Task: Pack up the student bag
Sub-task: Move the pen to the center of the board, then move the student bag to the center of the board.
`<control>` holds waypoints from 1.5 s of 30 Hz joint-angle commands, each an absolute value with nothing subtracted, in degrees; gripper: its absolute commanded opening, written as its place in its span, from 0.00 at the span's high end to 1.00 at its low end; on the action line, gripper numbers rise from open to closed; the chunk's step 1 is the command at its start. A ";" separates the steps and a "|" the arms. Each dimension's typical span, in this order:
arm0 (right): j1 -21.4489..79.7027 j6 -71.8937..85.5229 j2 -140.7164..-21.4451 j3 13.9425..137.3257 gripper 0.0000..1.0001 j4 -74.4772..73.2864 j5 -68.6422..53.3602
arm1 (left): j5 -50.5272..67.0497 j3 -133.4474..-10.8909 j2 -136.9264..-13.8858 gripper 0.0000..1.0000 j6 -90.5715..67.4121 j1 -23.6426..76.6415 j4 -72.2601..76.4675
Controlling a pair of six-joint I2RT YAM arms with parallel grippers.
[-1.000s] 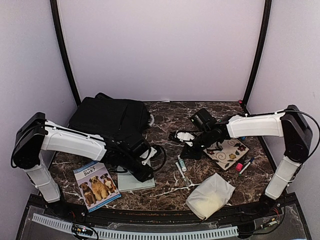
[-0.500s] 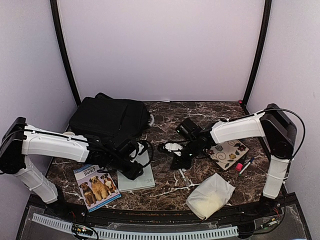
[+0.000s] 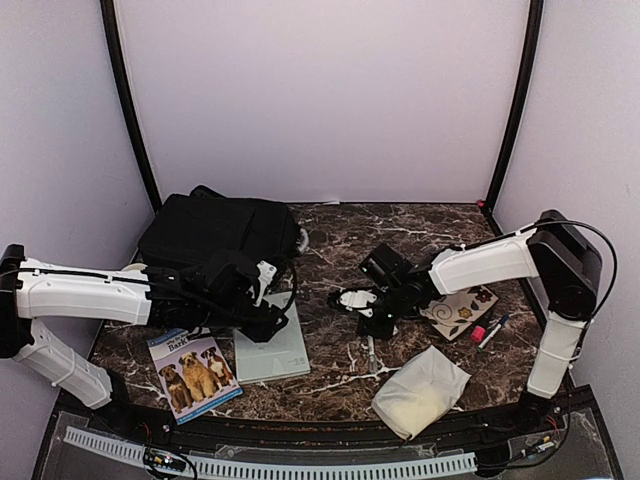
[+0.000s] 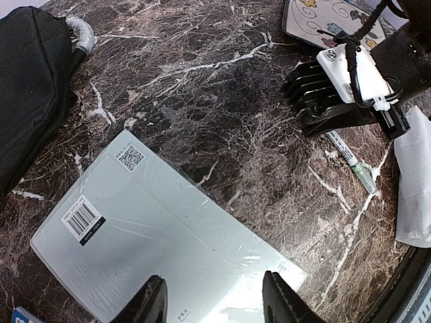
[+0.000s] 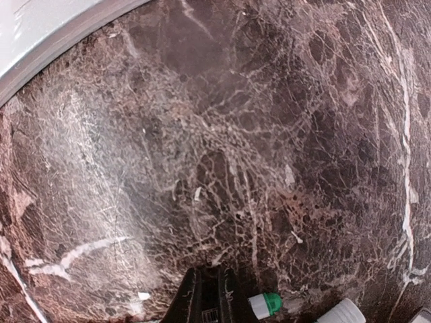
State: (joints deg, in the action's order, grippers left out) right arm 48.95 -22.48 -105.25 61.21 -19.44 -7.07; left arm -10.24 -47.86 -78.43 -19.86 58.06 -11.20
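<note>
The student bag (image 3: 220,235) is a large black backpack lying at the back left; its edge shows in the left wrist view (image 4: 27,81). My left gripper (image 3: 265,320) is open and empty. It hovers over a pale grey-green book (image 3: 272,350) in front of the bag, with both fingers over the book. My right gripper (image 3: 375,322) is low over the table's middle, shut with nothing visibly between the fingers (image 5: 209,296). A green-capped marker (image 5: 266,304) lies just beside its fingertips.
A dog booklet (image 3: 192,368) lies at the front left. A floral notebook (image 3: 460,308), a pink marker (image 3: 480,333) and a white pouch (image 3: 420,390) are on the right. Pens (image 3: 370,350) lie under the right gripper. One pen (image 4: 350,158) shows in the left wrist view.
My left arm has drawn back to the left, bringing its gripper over the pale book's upper part. My right gripper swung left toward the middle, then settled low over the pens.
</note>
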 commanded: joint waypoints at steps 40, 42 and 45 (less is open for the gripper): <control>22.83 -23.73 -68.37 45.49 0.66 -18.29 -16.46 | -25.98 -113.53 -127.02 0.24 -11.84 38.91 -31.37; 22.23 -23.92 -67.70 45.02 0.65 -18.39 -17.04 | -27.71 -116.74 -130.02 0.24 -11.94 38.18 -32.87; 21.89 -24.28 -67.25 44.81 0.65 -18.52 -17.63 | -29.75 -120.51 -134.30 0.24 -12.09 36.88 -34.85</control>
State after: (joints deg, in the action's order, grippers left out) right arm 22.48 -23.73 -68.47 45.71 -20.40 -16.69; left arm -24.75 -115.50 -131.57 -12.45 38.41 -30.22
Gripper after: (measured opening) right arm 0.352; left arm 0.765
